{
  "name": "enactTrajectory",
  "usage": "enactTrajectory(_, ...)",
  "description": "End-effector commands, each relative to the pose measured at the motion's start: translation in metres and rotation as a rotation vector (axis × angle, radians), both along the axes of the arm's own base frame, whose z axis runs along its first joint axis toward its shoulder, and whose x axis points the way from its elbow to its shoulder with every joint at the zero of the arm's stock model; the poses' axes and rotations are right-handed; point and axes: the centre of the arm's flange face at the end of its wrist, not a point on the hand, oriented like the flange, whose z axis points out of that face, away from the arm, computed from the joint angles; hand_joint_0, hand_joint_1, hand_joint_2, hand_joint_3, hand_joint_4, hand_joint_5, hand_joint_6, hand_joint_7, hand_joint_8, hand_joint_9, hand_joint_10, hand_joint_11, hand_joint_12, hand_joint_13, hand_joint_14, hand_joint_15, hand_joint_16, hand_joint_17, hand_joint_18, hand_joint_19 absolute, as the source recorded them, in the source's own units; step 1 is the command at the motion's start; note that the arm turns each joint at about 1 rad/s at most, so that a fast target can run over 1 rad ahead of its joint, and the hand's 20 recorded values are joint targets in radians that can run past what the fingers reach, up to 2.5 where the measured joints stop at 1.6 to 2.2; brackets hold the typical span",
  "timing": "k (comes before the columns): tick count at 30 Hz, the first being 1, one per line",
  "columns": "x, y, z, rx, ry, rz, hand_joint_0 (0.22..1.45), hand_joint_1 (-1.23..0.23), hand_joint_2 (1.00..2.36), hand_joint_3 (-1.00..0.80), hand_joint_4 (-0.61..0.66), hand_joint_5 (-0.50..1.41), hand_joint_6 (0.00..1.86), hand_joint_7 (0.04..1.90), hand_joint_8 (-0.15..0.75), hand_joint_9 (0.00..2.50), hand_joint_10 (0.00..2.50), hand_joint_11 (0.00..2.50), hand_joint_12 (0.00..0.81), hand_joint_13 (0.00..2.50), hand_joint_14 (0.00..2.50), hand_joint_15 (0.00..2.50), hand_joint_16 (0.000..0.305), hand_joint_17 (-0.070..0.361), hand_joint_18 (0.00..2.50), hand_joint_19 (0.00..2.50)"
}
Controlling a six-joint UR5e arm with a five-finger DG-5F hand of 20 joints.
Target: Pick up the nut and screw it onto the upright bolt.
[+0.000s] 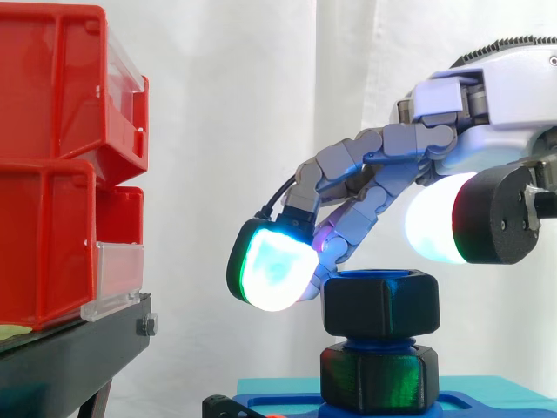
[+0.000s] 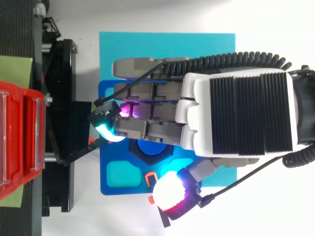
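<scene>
Hovering robot hand (image 1: 474,122): mine, just above the black hexagonal nut (image 1: 381,303); it grips nothing.
Nut position: atop the upright blue bolt (image 1: 372,342), above a second black hexagonal nut (image 1: 379,376).

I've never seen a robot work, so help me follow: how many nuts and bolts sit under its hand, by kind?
Black nuts: 2, upper nut and lower nut
Blue bolt: 1
Total: 3

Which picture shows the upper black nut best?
The side view: the upper black nut shows nearly whole, on the blue bolt above a second nut. In the top view the hand covers most of it; just a dark edge shows.
</scene>
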Motion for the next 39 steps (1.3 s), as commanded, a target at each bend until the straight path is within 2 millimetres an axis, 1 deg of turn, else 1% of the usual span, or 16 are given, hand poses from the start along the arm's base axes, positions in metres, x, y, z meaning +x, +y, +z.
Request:
enactTrajectory(1, -0.001, -0.002, -0.001, -0.001, 0.007, -0.002, 0.50, -0.29, 1.00, -0.50, 0.28, -0.05, 0.50, 1.01, 0.218, 0.65, 0.00, 0.00, 0.177, 0.68, 0.00, 0.00, 0.010, 0.022, 0.17, 0.00)
enactTrajectory(7, -0.002, -0.003, -0.001, -0.002, 0.013, -0.002, 0.51, -0.30, 1.00, -0.50, 0.26, -0.03, 0.50, 1.14, 0.220, 0.68, 0.00, 0.00, 0.174, 0.71, 0.00, 0.00, 0.009, 0.019, 0.21, 0.00)
enactTrajectory(15, -0.003, -0.005, -0.002, -0.003, 0.024, -0.005, 0.51, -0.30, 1.00, -0.50, 0.21, -0.02, 0.50, 1.38, 0.233, 0.76, 0.00, 0.00, 0.172, 0.75, 0.00, 0.00, 0.007, 0.016, 0.27, 0.00)
enactTrajectory(24, -0.004, -0.015, -0.003, -0.002, 0.028, -0.001, 0.52, -0.32, 1.00, -0.50, 0.17, 0.01, 0.51, 1.58, 0.238, 0.81, 0.00, 0.00, 0.167, 0.79, 0.00, 0.00, 0.005, 0.012, 0.32, 0.00)
enactTrajectory(30, -0.005, -0.023, -0.002, -0.002, 0.027, 0.002, 0.53, -0.34, 1.00, -0.50, 0.13, 0.02, 0.54, 1.60, 0.249, 0.95, 0.00, 0.00, 0.151, 0.87, 0.00, 0.00, 0.004, 0.008, 0.39, 0.00)
enactTrajectory(31, -0.005, -0.029, -0.002, -0.003, 0.027, 0.003, 0.53, -0.34, 1.00, -0.50, 0.12, 0.02, 0.54, 1.60, 0.248, 0.98, 0.00, 0.00, 0.150, 0.88, 0.00, 0.00, 0.003, 0.007, 0.42, 0.00)
enactTrajectory(34, -0.006, -0.034, 0.000, -0.002, 0.024, 0.004, 0.53, -0.35, 1.00, -0.50, 0.10, 0.03, 0.56, 1.57, 0.255, 1.06, 0.00, 0.00, 0.145, 0.94, 0.00, 0.00, 0.002, 0.004, 0.47, 0.00)
enactTrajectory(37, -0.005, -0.040, 0.003, -0.003, 0.017, 0.006, 0.54, -0.35, 1.00, -0.50, 0.08, 0.04, 0.58, 1.52, 0.248, 1.18, 0.00, 0.00, 0.133, 1.00, 0.00, 0.00, 0.000, 0.000, 0.54, 0.00)
enactTrajectory(38, -0.004, -0.044, 0.009, -0.008, 0.011, 0.008, 0.54, -0.36, 1.00, -0.50, 0.07, 0.05, 0.59, 1.47, 0.247, 1.21, 0.00, 0.00, 0.126, 1.03, 0.00, 0.00, 0.001, -0.002, 0.57, 0.00)
enactTrajectory(39, -0.003, -0.045, 0.011, -0.009, 0.010, 0.008, 0.54, -0.36, 1.00, -0.50, 0.05, 0.05, 0.62, 1.38, 0.242, 1.29, 0.00, 0.00, 0.114, 1.10, 0.00, 0.00, 0.002, -0.004, 0.62, 0.00)
